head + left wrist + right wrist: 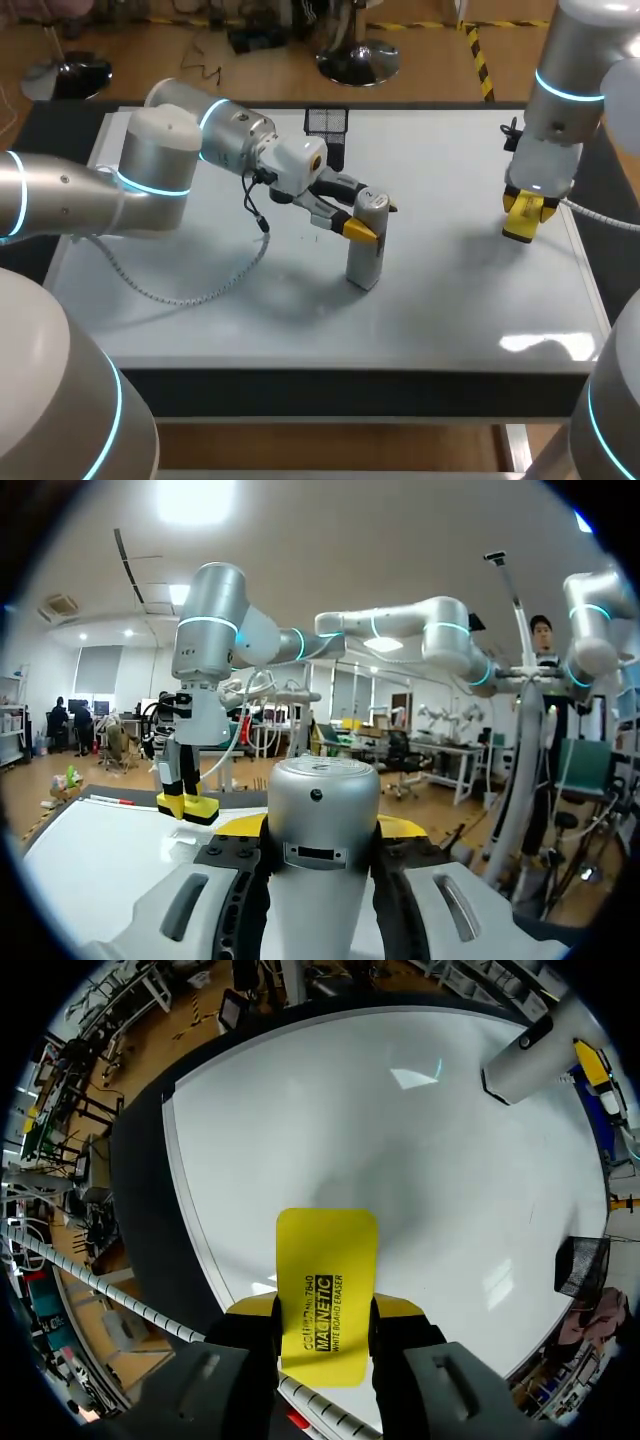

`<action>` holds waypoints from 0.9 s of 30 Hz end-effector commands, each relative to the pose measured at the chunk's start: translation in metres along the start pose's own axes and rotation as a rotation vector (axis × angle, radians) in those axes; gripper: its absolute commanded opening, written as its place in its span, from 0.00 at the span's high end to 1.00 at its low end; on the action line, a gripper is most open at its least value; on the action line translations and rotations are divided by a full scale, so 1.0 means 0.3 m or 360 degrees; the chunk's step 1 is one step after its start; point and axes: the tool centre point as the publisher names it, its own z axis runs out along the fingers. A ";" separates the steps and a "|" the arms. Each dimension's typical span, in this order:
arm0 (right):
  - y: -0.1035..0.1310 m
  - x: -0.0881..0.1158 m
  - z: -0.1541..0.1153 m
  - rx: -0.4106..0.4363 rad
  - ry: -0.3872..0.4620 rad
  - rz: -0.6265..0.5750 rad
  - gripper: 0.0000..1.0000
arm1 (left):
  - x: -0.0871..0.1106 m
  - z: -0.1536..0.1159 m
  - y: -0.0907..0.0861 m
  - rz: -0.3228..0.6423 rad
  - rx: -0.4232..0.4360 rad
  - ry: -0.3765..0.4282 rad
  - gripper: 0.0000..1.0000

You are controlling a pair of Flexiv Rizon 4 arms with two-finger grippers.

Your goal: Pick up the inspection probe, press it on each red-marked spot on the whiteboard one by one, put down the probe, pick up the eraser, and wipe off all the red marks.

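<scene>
My left gripper (367, 224) is shut on the silver inspection probe (367, 252), which stands upright near the middle of the whiteboard (440, 300) with its lower end at the surface. In the left wrist view the probe (322, 820) fills the gap between the yellow-tipped fingers of the left gripper (320, 830). My right gripper (523, 218) hangs over the board's right side, shut on the yellow eraser (522, 222). From the right wrist the eraser (327, 1300) sticks out between the fingers of the right gripper (325, 1310), above bare white board. I make out no clear red marks.
A black mesh basket (326, 124) stands at the board's far edge, behind the left gripper. A tiny dark speck (316, 238) lies on the board just left of the probe. A dark border (330, 385) runs along the near edge.
</scene>
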 end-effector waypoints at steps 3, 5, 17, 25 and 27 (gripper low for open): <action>-0.002 0.002 -0.003 0.0001 0.0004 -0.0003 1.00 | 0.009 0.004 -0.007 -0.0008 -0.0036 -0.0001 1.00; -0.002 0.002 -0.003 0.0001 0.0004 -0.0003 1.00 | 0.008 0.005 -0.007 -0.0011 -0.0045 0.0000 1.00; -0.002 0.002 -0.003 0.0001 0.0004 -0.0003 1.00 | 0.006 0.003 -0.008 -0.0017 -0.0055 0.0000 1.00; -0.002 0.002 -0.003 0.0001 0.0004 -0.0003 1.00 | 0.003 0.000 -0.027 -0.0001 -0.0068 0.0036 1.00; -0.002 0.002 -0.003 0.0001 0.0004 -0.0003 1.00 | 0.001 -0.006 -0.042 0.0016 -0.0054 0.0054 1.00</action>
